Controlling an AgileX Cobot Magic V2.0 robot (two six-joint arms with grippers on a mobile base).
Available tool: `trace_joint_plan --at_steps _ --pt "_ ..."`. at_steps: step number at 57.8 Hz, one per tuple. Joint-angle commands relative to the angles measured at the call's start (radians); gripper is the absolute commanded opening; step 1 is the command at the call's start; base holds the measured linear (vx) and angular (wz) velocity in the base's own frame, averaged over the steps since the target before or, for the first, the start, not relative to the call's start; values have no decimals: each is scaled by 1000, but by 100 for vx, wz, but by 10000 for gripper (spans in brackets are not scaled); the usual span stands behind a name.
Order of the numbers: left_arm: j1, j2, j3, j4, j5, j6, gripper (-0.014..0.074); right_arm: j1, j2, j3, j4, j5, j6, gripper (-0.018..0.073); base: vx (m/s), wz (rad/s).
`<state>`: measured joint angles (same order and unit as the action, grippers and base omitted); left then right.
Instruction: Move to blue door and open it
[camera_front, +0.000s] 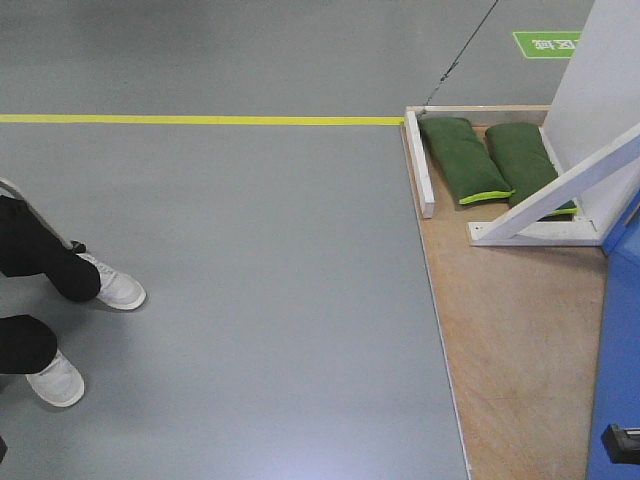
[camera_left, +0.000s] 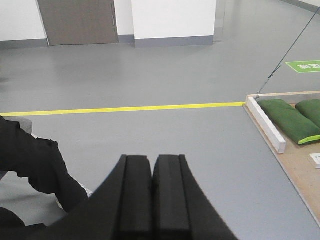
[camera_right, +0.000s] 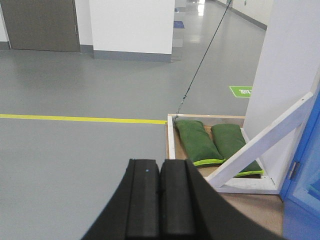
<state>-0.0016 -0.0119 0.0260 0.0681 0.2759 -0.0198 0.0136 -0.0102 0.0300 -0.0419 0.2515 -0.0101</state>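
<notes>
The blue door (camera_front: 618, 340) shows only as a glossy blue strip at the right edge of the front view, standing on a wooden platform (camera_front: 520, 330). In the right wrist view the blue door (camera_right: 306, 200) is at the far right, behind a white diagonal brace (camera_right: 260, 145); its handle is out of view. My right gripper (camera_right: 160, 164) is shut with nothing between its pads and hangs over grey floor, left of the platform. My left gripper (camera_left: 152, 160) is also shut and empty, over bare floor further left.
Two green sandbags (camera_front: 490, 160) lie on the platform behind a white frame rail (camera_front: 420, 165). A white panel (camera_front: 600, 80) rises beside the door. A person's legs and white shoes (camera_front: 115, 288) are at the left. A yellow floor line (camera_front: 200, 119) runs across, and a dark cable (camera_right: 200, 65) slants up.
</notes>
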Motion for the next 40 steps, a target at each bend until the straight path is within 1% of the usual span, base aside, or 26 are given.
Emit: trace_joint_plan --at_steps 1,19,40 --pt "-7 -13 -26 -2 -84 -7 73 -7 -14 2 -7 -79 -2 12 -9 -2" --pt "-7 -13 -26 -2 -84 -7 73 -7 -14 2 -7 -79 -2 12 -7 -2" --pt "-7 -13 -26 -2 -84 -7 73 -7 -14 2 -7 -79 -2 12 -1 0"
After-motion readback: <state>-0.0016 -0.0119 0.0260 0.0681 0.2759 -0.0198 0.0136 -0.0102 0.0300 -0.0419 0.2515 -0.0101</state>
